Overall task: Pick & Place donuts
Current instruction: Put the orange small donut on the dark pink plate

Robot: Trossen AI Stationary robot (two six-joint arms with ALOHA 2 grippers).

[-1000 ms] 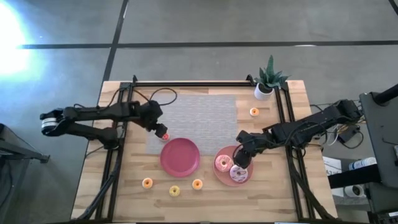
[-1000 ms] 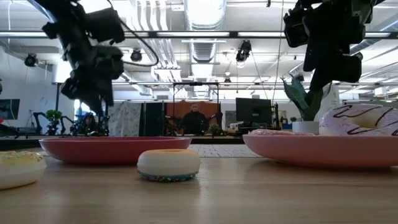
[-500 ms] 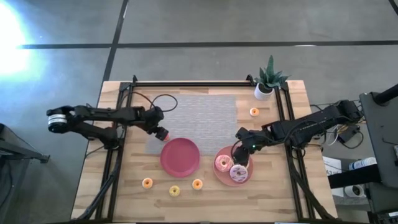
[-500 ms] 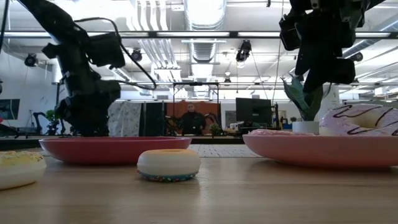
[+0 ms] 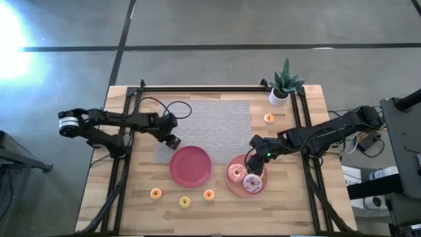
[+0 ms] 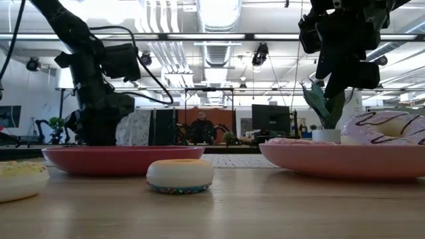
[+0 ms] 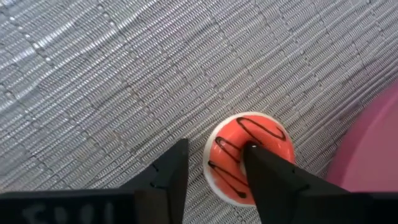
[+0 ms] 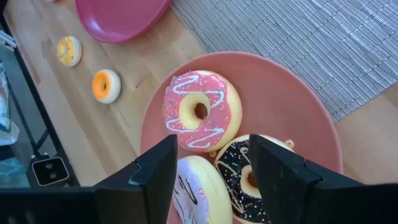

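Note:
My left gripper (image 5: 172, 141) is low over the grey mat, open around a red mini donut (image 7: 249, 155) with dark drizzle that lies flat on the mat. One finger (image 7: 264, 168) stands at the donut's hole, the other (image 7: 171, 177) outside its rim. My right gripper (image 5: 255, 164) hangs open (image 8: 212, 142) above the salmon plate (image 5: 229, 185). On that plate lie the pink donut (image 8: 201, 112), the chocolate donut (image 8: 245, 180) and the white-pink donut (image 8: 196, 193). Three mini donuts (image 5: 185, 201) lie near the table's near edge, and one more (image 5: 268, 118) lies by the plant. My left gripper comes at the red mini donut from above, pointing down. One fingertip is over the hole (image 7: 252, 148) and the other is beside the outer rim (image 7: 211, 163). Whether either finger touches the donut, I cannot tell. The donut lies flat on the mat.
A pink-red plate (image 5: 179, 172) sits just right of my left gripper, at the mat's near edge. A potted plant (image 5: 283, 85) stands in the far right corner. Black rails run along the table's left, far and right sides. A person stands far back in the room (image 6: 200, 126).
My left gripper has come down onto the mat at the red mini donut, and its arm has drawn in toward the table. The red donut, which showed beside the gripper in the high view, is now covered by it. The right gripper has kept its place over the salmon plate.

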